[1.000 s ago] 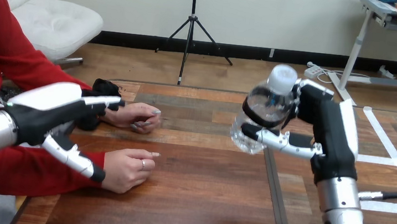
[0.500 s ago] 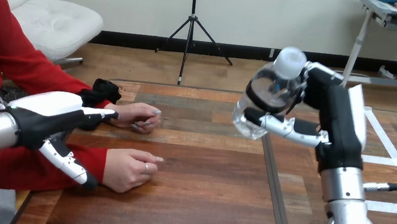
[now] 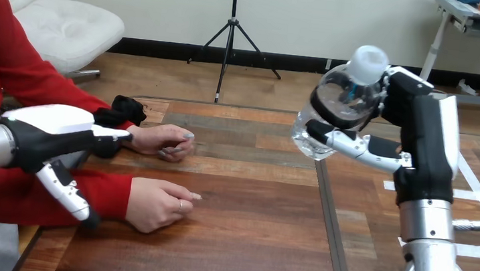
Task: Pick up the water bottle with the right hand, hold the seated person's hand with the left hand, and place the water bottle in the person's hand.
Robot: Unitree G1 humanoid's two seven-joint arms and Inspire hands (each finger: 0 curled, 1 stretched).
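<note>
My right hand (image 3: 396,128) is raised above the table's right half, its fingers and thumb curled round a clear water bottle (image 3: 336,105) with a white cap. The bottle tilts, cap up and to the right, clear of the tabletop. My left hand (image 3: 48,139) hovers at the left with straight fingers and thumb spread, over the red sleeve of the person's nearer arm. The person's nearer hand (image 3: 156,204) rests loosely curled on the table, apart from my left hand. The person's farther hand (image 3: 166,140) lies on the table behind it.
The wooden table (image 3: 246,244) has a dark seam running front to back near its middle. A black cloth item (image 3: 122,110) lies by the person's farther wrist.
My right hand has lifted the bottle higher and a little to the right. My left hand has drawn back to the left and lower along the red sleeve. The person's hands stayed put.
</note>
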